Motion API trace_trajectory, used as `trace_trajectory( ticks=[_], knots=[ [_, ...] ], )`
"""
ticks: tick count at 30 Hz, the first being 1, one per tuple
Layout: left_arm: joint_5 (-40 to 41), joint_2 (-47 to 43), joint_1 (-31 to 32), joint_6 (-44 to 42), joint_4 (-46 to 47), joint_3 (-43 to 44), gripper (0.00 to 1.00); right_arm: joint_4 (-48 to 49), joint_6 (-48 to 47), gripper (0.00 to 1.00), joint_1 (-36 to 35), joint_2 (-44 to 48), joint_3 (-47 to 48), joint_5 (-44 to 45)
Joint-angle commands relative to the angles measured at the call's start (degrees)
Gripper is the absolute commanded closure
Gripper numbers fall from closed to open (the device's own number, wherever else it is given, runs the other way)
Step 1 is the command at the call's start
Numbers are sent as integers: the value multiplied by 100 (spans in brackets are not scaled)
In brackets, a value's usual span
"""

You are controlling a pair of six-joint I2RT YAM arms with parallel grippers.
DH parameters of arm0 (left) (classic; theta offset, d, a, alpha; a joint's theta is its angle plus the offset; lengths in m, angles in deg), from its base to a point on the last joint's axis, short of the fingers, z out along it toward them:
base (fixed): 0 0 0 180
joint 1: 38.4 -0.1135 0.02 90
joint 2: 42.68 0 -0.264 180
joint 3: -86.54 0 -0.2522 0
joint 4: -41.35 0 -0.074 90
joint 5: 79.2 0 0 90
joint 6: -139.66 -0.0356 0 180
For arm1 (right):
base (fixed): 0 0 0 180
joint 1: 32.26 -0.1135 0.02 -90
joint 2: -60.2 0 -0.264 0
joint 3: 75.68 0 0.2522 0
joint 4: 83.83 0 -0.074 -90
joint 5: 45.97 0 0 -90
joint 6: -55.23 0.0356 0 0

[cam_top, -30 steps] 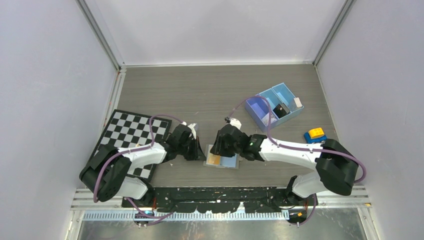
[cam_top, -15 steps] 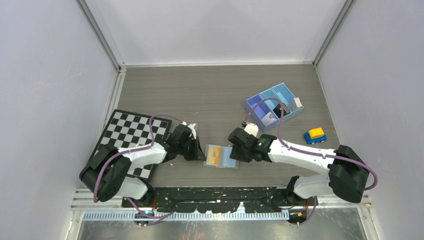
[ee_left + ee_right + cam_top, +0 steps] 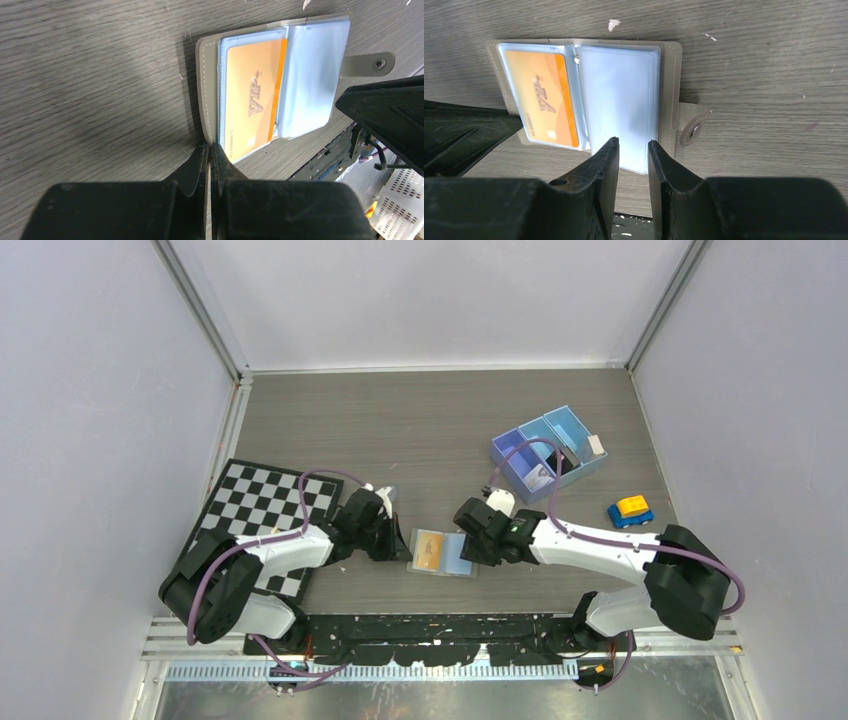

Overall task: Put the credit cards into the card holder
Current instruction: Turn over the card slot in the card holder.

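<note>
Touching closed-together tips of left gripper [image 3: 209,150] to stitched edge of flat grey-taupe bifold card holder [image 3: 202,85]; gripping that edge. Holding right gripper [image 3: 632,148] narrowly parted, empty, at near edge of pale blue plastic sleeve [image 3: 619,100]; contact unclear. Lying open on grey wood-grain table [image 3: 749,75] between grippers. Showing orange plastic credit card [image 3: 544,102] in pocket nearest left gripper, reading "VIP".
</note>
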Motion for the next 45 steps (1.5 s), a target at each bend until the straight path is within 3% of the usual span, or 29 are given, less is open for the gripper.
trace_trajectory(
  ticks=[1,16,34,45],
  knots=[
    [-26,12,9,29,144,-35,100,200,159,68,-2,-151,-36,63],
    [-16,-47,13,21,115,-70,100,453,210,70,-6,-625,-33,-87],
    [-8,51,9,54,161,-8,100,311,338,60,3,-204,-237,55],
    [-64,123,15,124,347,-99,100,662,431,61,-1,71,-472,-132]
  ],
)
